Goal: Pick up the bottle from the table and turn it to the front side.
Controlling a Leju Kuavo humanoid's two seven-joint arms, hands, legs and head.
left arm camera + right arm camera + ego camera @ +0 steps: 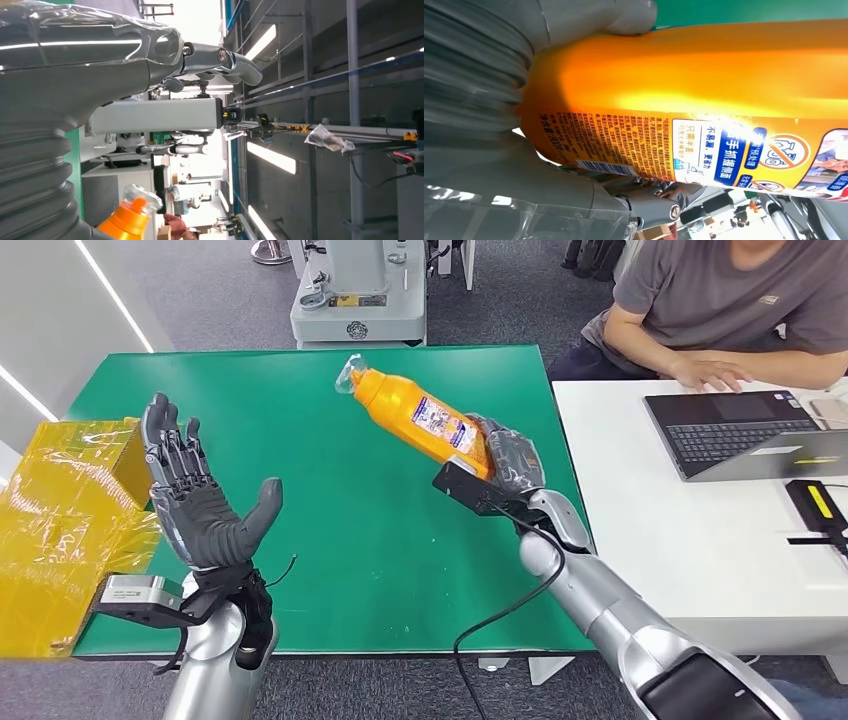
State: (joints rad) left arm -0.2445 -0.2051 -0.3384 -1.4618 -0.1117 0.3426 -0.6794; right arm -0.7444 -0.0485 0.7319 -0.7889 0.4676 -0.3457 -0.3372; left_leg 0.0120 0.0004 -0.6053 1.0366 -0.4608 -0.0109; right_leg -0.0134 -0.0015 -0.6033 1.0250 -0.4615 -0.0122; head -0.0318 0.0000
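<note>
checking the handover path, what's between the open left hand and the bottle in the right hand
Nothing: in the head view only bare green table shows between the left hand and the orange bottle, which the right hand holds tilted above it.

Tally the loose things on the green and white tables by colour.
Orange: 1, bottle, gripped by the right hand
Yellow: 1, box
Grey: 1, laptop
Black and yellow: 1, device
Total: 4

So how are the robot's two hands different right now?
The right hand grips the orange bottle over the green table; the left hand holds nothing. The left hand's fingers are spread, pointing up; the right hand's wrap the bottle. Both are dark grey on silver arms.
</note>
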